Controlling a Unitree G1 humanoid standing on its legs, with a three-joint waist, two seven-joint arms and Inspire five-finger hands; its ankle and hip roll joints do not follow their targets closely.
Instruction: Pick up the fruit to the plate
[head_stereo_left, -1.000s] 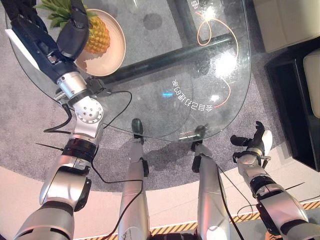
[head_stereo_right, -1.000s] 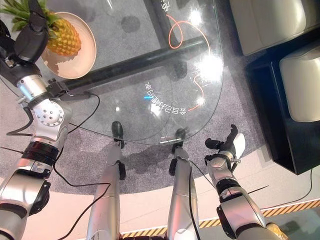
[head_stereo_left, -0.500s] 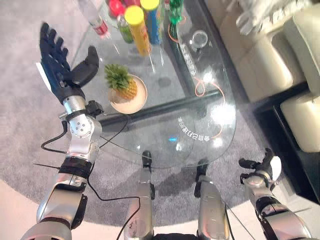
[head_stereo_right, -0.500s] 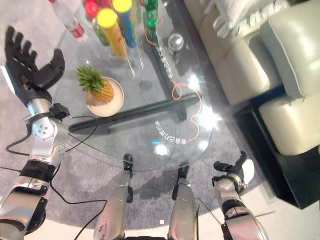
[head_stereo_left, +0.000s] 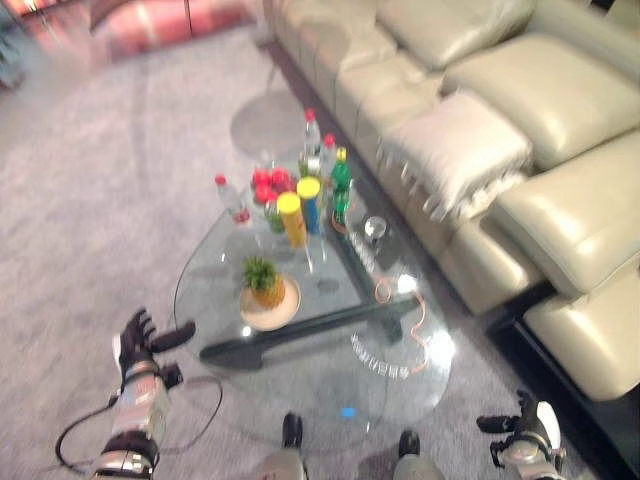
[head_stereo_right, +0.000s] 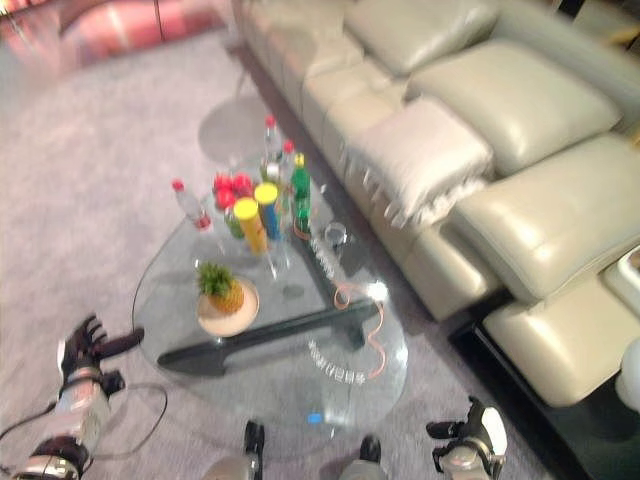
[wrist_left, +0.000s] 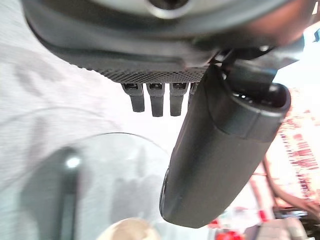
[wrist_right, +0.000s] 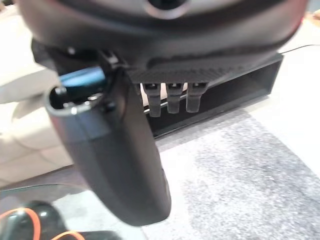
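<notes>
Landmark: glass desk (head_stereo_left: 330, 390), qty 1, rounded outline, dark frame bar under the top.

- Pineapple (head_stereo_left: 264, 283), qty 1: upright on the plate, green crown up, near the desk's left-centre.
- Plate (head_stereo_left: 272, 312), qty 1: pale, round, flat on the desk, under the pineapple.
- Tall cans: qty 2 seen. Yellow can (head_stereo_left: 291, 219) w/ yellow lid, beyond the plate toward the desk's far end; blue can (head_stereo_left: 310, 203) w/ yellow lid just beside it.
- Bottles: green bottle (head_stereo_left: 341, 186), qty 1, beside the blue can; clear bottles w/ red caps (head_stereo_left: 231, 199), at least 3, at the desk's far end and far-left rim. Exact count blurred.
- Red items (head_stereo_left: 268, 183) clustered behind the yellow can; number and kind can't be told.
- Small glass (head_stereo_left: 375, 229), qty 1, on the desk's right side past the cans.
- Orange cord (head_stereo_left: 413, 320), qty 1, looped on the desk's near-right part.
- Sofa (head_stereo_left: 480, 130), cream, along the desk's right side; pale cushion (head_stereo_left: 455, 150), qty 1, on it.
- Left robot hand (head_stereo_left: 140, 338): off the desk's near-left rim, over grey carpet (head_stereo_left: 90, 200), released, fingers spread, thumb out, nothing in it.
- Right robot hand (head_stereo_left: 525, 432): off the desk's near-right rim, relaxed, grasping nothing.
</notes>
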